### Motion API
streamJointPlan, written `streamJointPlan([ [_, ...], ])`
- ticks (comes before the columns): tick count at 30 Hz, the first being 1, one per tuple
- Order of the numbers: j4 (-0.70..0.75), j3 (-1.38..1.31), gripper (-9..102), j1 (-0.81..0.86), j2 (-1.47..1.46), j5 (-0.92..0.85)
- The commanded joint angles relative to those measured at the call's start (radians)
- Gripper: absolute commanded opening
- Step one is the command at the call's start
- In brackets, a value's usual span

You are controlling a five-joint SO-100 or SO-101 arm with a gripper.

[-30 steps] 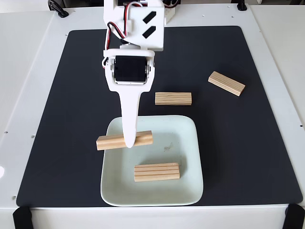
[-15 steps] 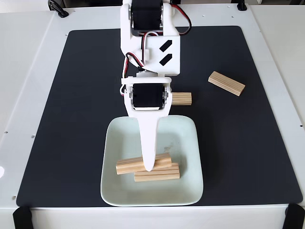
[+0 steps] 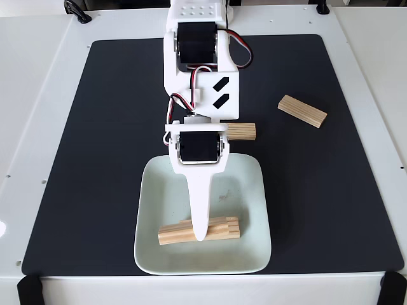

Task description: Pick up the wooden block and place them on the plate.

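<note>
Hand [image 3: 200, 236]: white, reaching down over the plate [image 3: 152, 190], closed on a wooden block [image 3: 175, 234] at the plate's near side, beside a second block [image 3: 226, 225]. Plate: near edge of the worktop [image 3: 38, 95], on the black mat [image 3: 95, 127]. Third block [image 3: 241, 131]: just behind the plate. Fourth block [image 3: 303, 111]: toward the mat's far right.

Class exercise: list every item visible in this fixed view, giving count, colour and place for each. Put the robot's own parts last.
Wooden blocks: four, pale striped wood. Two on the plate, one at the gripper lying over the other; one on the mat beside the arm; one on the mat at right.
Plate: one, pale mint-white, low on the mat.
Mat: one, black, covering the table.
Table: one, white.
Arm: one, white, with black motors.
Gripper: one, white, at the upper block; jaw state unclear.
</note>
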Motion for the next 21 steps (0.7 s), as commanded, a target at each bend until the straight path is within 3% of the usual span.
streamJointPlan([
  [1, -0.021, -0.055, -1, -0.008, 0.018, 0.008],
  [15, -0.018, -0.041, 0, -0.041, 0.017, 0.009],
  [21, -0.012, -0.040, 15, -0.046, 0.017, 0.009],
])
